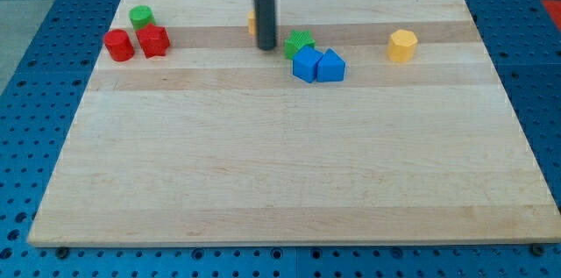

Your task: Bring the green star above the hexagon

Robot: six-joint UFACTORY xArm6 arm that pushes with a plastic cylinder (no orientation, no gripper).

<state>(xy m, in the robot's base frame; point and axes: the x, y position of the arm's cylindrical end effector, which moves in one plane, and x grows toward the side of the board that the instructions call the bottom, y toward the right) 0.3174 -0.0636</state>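
1. The tool, a straight dark rod, is standing upright in the upper middle of the frame, and my tip (266, 47) is resting on the wooden worktop (280, 164); being a plain rod, the tool is holding nothing.
2. The green star (299, 43) is sitting just to the right of my tip, close beside it; whether the two are touching I cannot tell.
3. Two blue blocks are lying right below the star: a blue cube (307, 64) and, touching it on its right, a blue triangular block (331, 67).
4. The yellow hexagon (402, 46) is lying well apart to the right, at about the star's height in the frame.
5. A small yellow block (252, 23) is peeking out behind the rod on its left, its shape mostly hidden.
6. In the upper left, a green cylinder (141, 17) is sitting above a red cylinder (118, 46) and a red block (153, 40).
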